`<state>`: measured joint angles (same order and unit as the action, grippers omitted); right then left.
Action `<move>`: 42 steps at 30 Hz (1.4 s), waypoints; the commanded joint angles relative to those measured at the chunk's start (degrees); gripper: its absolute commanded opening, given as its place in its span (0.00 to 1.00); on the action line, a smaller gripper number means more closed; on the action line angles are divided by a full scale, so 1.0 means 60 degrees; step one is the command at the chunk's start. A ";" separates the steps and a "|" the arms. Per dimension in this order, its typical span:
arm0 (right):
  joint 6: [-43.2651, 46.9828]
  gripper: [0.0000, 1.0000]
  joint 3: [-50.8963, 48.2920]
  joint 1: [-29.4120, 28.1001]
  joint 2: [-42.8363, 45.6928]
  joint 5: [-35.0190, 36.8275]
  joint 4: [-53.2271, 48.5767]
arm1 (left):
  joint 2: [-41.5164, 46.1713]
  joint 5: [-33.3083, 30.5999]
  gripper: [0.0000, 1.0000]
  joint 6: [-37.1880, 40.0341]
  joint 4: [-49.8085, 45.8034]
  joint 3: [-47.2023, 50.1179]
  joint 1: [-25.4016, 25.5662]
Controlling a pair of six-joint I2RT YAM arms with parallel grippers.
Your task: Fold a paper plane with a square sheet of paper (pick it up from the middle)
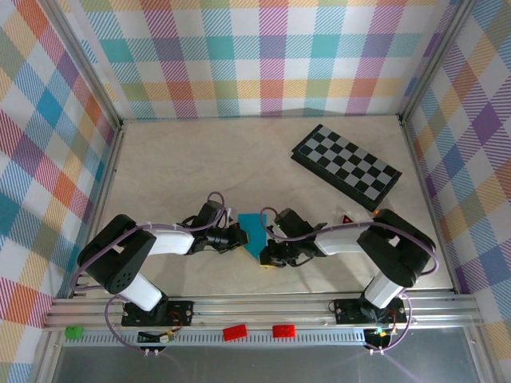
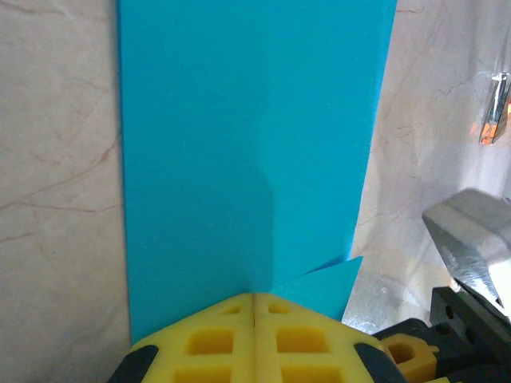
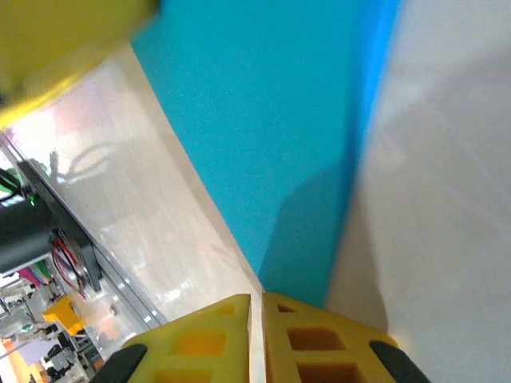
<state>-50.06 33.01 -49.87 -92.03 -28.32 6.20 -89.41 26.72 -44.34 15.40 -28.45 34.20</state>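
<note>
Overhead view: the blue paper (image 1: 254,231), folded into a narrow strip with a slanted lower end, is lying on the pale table (image 1: 200,159) just below the middle of the frame, between the two arms. The left gripper (image 1: 239,238) is reaching in from the left and meeting the paper's left edge. The right gripper (image 1: 265,257) is reaching in from the right and meeting the paper's lower right end. A checkered board (image 1: 346,165) is lying at an angle in the upper right, well apart from the paper. A red block (image 1: 235,332) and a second red block (image 1: 283,330) are sitting on the rail along the bottom.

Left wrist view: the blue paper (image 2: 239,144) is spreading from the top edge down to the left gripper (image 2: 254,299). Its yellow fingers (image 2: 207,343) are pressing together with no gap, their tips overlapping the paper's lower edge. A small triangular corner of the paper is poking out at the lower right.

Right wrist view: the blue paper (image 3: 279,120) is tapering from the top of the frame down to the right gripper (image 3: 255,302). Its yellow fingers (image 3: 311,343) are standing almost together with a thin slit between them. Whether they are pinching the paper cannot be told.
</note>
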 commanded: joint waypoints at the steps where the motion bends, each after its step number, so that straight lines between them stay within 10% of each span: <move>1: 0.0248 0.12 -0.0746 -0.0053 0.0374 -0.0259 -0.0585 | -0.0167 -0.0758 0.00 -0.0082 -0.0986 0.0141 -0.0177; 24: 0.0042 0.08 0.0897 0.0060 -0.0762 0.0531 -0.1246 | 0.0685 -0.0210 0.03 -0.0280 -0.0841 -0.0037 -0.0191; 32: -0.0013 0.05 0.0800 0.0179 -0.0973 0.0573 -0.1399 | 0.1875 0.0134 0.25 0.0165 -0.0804 -0.0232 -0.0090; 42: 0.0093 0.04 0.0877 0.0313 -0.0939 0.0583 -0.1623 | 0.0507 0.0645 0.12 -0.0418 0.0982 0.0511 0.0717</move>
<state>-49.95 39.09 -48.45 -96.01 -27.20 1.45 -84.49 29.23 -45.76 17.47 -27.05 38.11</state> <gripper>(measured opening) 0.046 0.124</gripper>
